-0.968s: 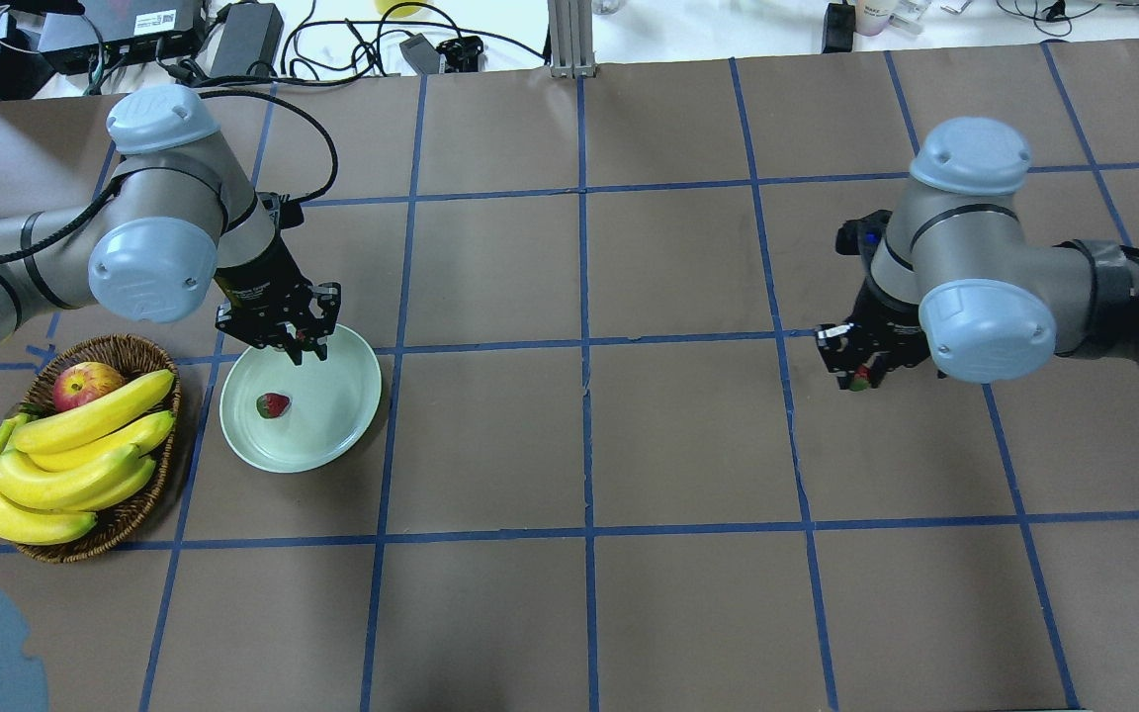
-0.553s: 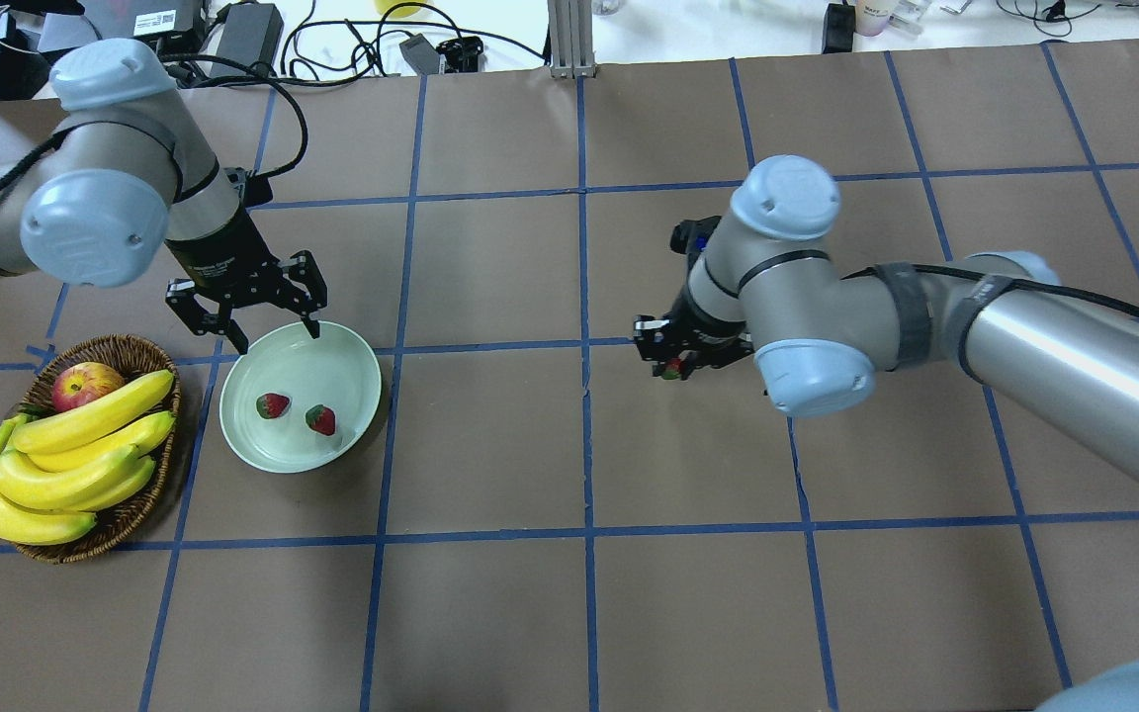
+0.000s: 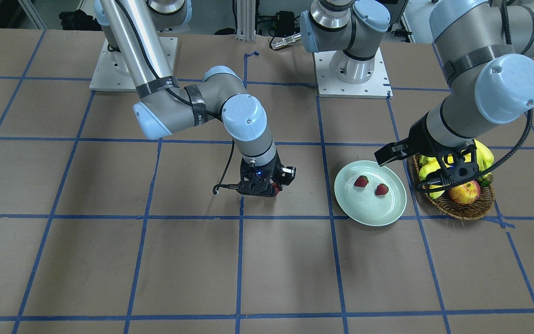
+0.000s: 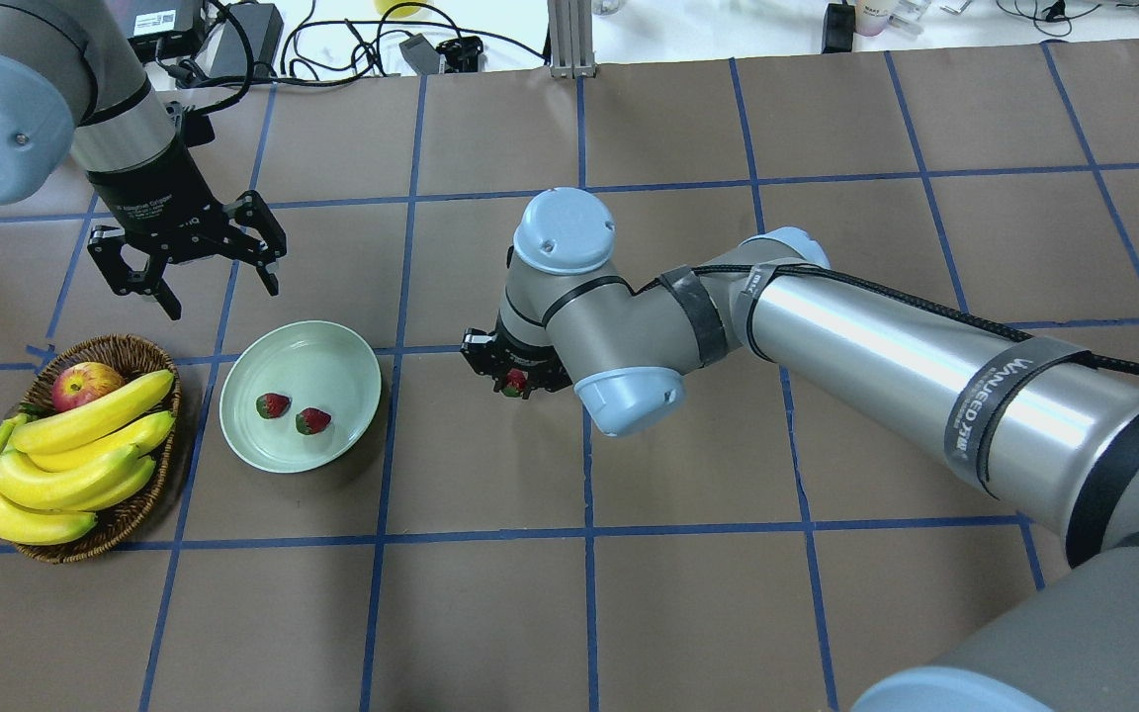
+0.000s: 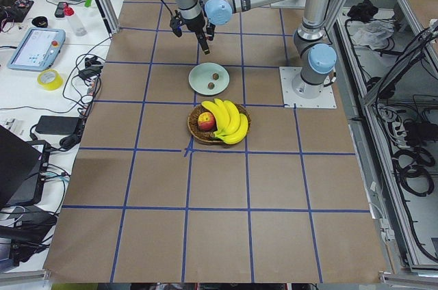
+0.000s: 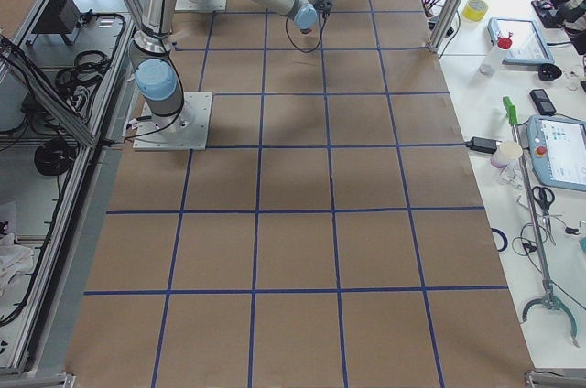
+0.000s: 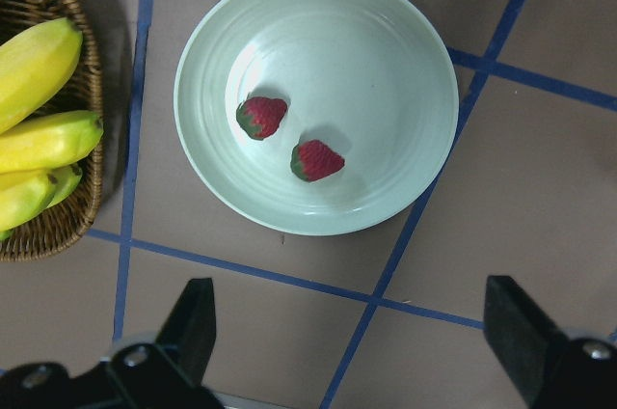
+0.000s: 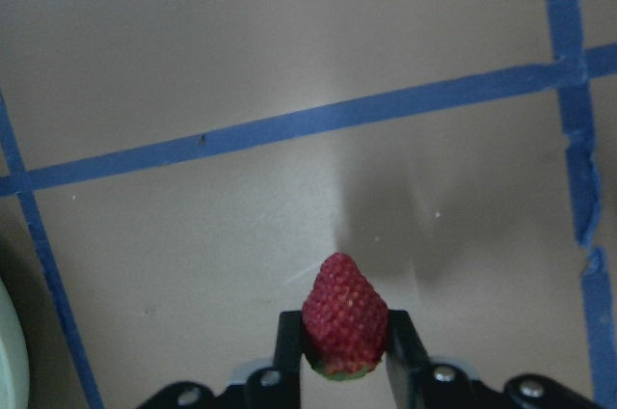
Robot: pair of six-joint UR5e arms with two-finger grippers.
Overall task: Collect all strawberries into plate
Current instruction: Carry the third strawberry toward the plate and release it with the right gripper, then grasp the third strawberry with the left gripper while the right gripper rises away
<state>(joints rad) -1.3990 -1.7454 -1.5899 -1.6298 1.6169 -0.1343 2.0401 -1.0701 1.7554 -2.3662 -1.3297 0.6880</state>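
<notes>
On the black fabric strap (image 4: 995, 405) wrapped round my silver right arm (image 4: 876, 331) I can read pale letters starting "WAN", the rest being unclear, while the white print on the black body of my left gripper (image 4: 223, 300) is too small to read.

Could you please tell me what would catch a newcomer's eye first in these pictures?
The right gripper stands out, reaching across mid-table with a red strawberry pinched in it, just short of the plate. Two strawberries already lie in that pale green plate, with the left gripper open and raised beyond it. Bright yellow bananas fill the wicker basket beside it.
</notes>
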